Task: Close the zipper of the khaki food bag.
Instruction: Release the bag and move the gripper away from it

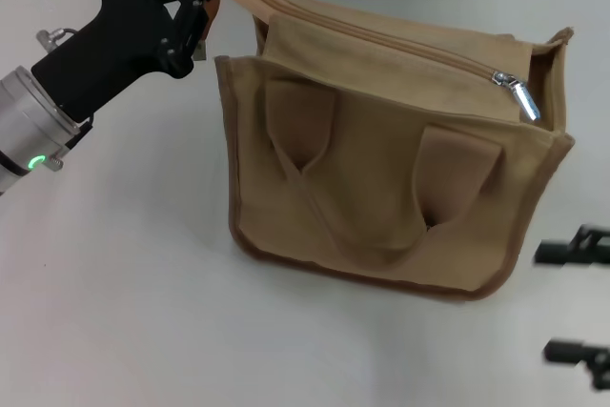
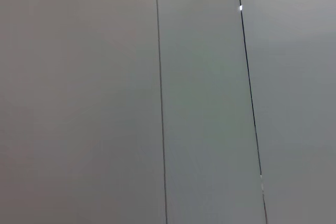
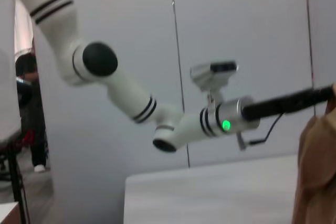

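Observation:
The khaki food bag [image 1: 381, 188] stands upright on the white table, one handle hanging down its front. Its zipper [image 1: 400, 45] runs along the top, and the silver slider [image 1: 519, 94] with its pull tab sits near the right end. My left gripper [image 1: 198, 11] is at the bag's upper left corner, shut on the khaki tape end that sticks out there, holding it raised. Low at the right edge, clear of the bag, my right gripper [image 1: 574, 302] hangs open. An edge of the bag [image 3: 315, 177] shows in the right wrist view.
The white table [image 1: 114, 312] spreads out in front of and to the left of the bag. A grey panelled wall [image 2: 157, 98] fills the left wrist view. My left arm [image 3: 173, 124] reaches across the right wrist view.

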You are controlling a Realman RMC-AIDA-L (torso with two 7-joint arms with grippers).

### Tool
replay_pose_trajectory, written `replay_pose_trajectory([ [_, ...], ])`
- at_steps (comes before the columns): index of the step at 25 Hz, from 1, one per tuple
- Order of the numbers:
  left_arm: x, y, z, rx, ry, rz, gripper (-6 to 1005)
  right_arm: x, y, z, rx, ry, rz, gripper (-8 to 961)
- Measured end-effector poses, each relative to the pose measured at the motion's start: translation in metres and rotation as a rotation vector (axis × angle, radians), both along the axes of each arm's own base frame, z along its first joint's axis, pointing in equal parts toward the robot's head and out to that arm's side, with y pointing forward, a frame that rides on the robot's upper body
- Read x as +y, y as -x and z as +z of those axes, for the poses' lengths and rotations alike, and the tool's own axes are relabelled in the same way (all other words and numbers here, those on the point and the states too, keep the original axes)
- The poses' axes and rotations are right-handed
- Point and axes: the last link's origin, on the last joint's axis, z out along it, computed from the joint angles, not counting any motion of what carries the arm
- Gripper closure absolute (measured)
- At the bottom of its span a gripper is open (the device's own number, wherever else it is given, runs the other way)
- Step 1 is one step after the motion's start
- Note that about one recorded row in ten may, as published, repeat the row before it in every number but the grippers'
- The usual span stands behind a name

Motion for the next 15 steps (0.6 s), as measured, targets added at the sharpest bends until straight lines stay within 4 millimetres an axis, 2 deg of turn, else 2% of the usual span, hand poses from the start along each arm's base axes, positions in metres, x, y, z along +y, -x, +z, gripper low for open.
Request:
replay_pose_trajectory([
  [6,-0.001,0.003,0.001,-0.015,0.019,0.017,903,0.0,-0.008,-0.018,-0.025,0.003,-0.037,173],
  [15,-0.004,0.007,0.009,-0.022,0.078,0.037,901,0.002,-0.008,-0.02,-0.023,0.0,-0.046,174],
])
